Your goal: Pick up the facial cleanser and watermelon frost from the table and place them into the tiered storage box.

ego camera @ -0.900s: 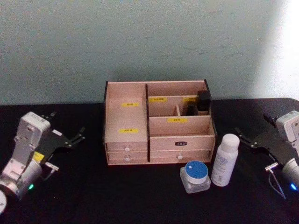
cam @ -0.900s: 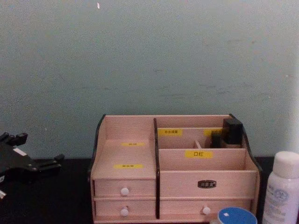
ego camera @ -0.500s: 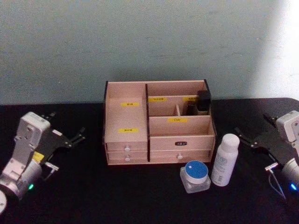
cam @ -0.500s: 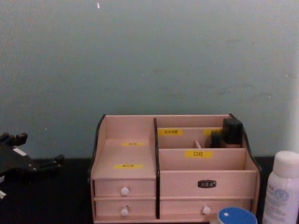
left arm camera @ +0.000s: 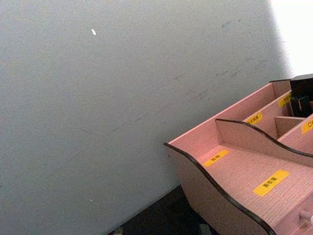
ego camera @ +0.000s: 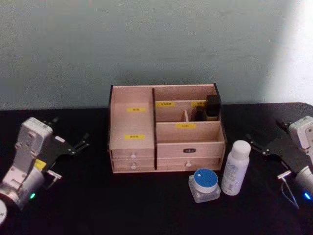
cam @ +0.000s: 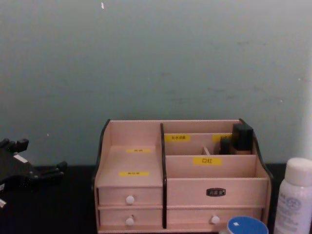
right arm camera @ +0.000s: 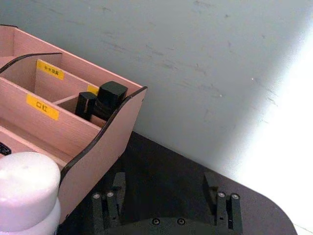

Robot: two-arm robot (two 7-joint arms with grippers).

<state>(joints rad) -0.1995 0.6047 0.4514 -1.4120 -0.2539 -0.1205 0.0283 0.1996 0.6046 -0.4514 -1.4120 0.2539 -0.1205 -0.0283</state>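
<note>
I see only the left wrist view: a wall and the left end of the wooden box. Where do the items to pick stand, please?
Observer: A white bottle stands upright on the table, before the right end of the storage box.
Operator: Is it alone?
Observer: No, a blue-lidded jar sits close on its left.
Operator: Which gripper is nearer?
Observer: The right gripper, right of the bottle, jaws open; the left gripper sits left of the box.

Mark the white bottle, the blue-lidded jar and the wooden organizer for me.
white bottle (ego camera: 235, 169): head view, middle of its body.
blue-lidded jar (ego camera: 205, 179): head view, top of its blue lid.
wooden organizer (ego camera: 208, 148): head view, front panel above the right drawer.
</note>
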